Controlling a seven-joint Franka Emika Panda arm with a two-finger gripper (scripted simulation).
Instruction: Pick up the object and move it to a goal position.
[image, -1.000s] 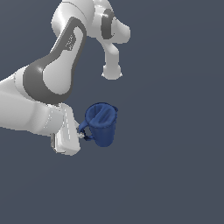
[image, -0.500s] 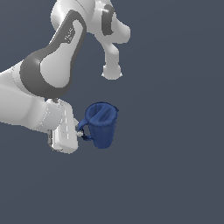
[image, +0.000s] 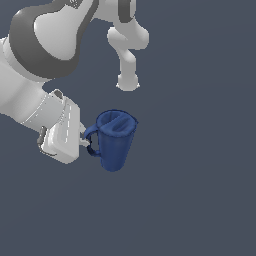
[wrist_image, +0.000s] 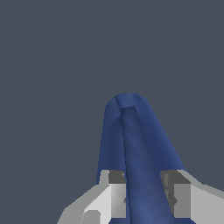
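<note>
Jug held by its handle, ready to carry

The jug (image: 116, 140) sits upright at mid-frame in the exterior view, rim wider than its base, spout facing away from me and loop handle (image: 92, 140) turned toward my pincer (image: 86, 142). In the wrist view the handle (wrist_image: 140, 175) runs between my 2 fingers (wrist_image: 111, 192), which sit narrow and press it from both sides, so I judge that I hold the jug by the handle alone. I cannot tell whether its base touches the grey bench (image: 200, 200). No goal marker shows in either view. Because the body hangs off to 1 side of my grip, I should move slowly, keep the wrist level and avoid sudden turns, or the jug may swing or slip.
</note>
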